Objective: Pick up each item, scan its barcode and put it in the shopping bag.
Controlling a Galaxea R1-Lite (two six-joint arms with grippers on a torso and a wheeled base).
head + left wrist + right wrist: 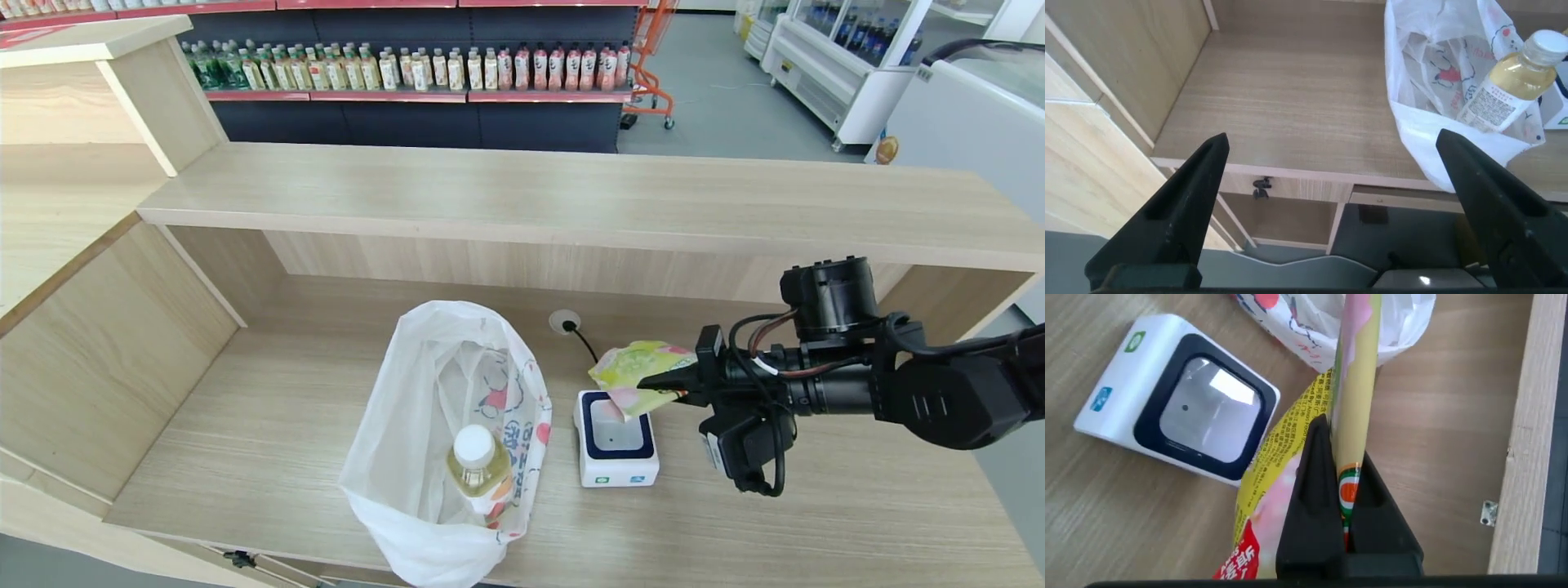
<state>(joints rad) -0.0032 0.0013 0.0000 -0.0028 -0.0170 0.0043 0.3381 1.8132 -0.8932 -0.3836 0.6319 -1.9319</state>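
Over the table (245, 425), our right jaws pinch a packet (635, 369) flat between them, just above the scanner (617, 457). Our left jaws gape wide and empty near the bag (1417, 131).

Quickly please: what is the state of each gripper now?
Left gripper: open, holding nothing.
Right gripper: closed on the snack packet.

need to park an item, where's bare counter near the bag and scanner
Widest bare counter lies between the left side panel and the shopping bag. Another free stretch runs along the front edge right of the scanner. Crowded: the narrow gap between bag and scanner, and over the scanner, where the right claw holds the snack packet.
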